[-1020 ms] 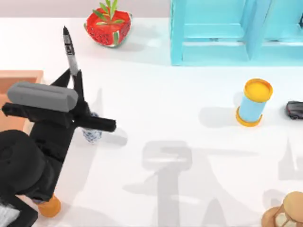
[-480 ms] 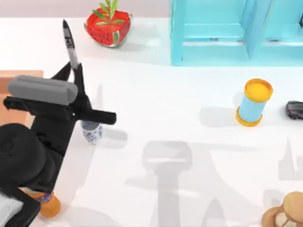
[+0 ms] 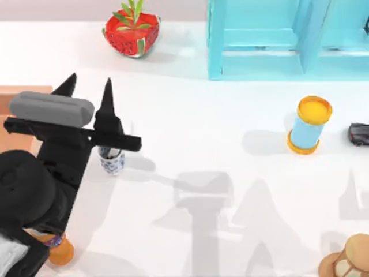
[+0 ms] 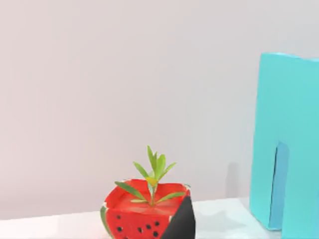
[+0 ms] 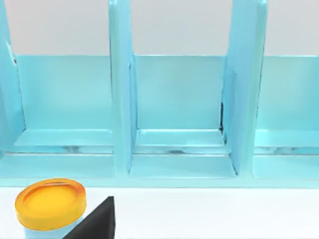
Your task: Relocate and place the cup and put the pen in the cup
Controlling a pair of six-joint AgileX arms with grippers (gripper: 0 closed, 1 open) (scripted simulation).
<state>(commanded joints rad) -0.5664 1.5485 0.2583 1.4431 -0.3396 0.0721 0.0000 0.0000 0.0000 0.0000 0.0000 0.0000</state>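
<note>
White table (image 3: 219, 144), left pincer (image 3: 87, 92) spread above cup (image 3: 111, 161), seemingly pen-filled, watermelon planter (image 3: 131, 32) beyond.

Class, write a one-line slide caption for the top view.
Left gripper, fingers open, above the cup at the table's left side.

No readable text, label, brand, number or sign stands on anything in these views. The cup (image 3: 111, 161), left of centre in the top view, carries only a blue pattern with no letters that can be made out, and the watermelon-shaped planter (image 3: 131, 32) at the upper left bears black seed spots rather than writing. The light-blue cylinder (image 3: 309, 125) at the right and the turquoise shelf (image 3: 277, 40) at the upper right have plain, unmarked surfaces.
</note>
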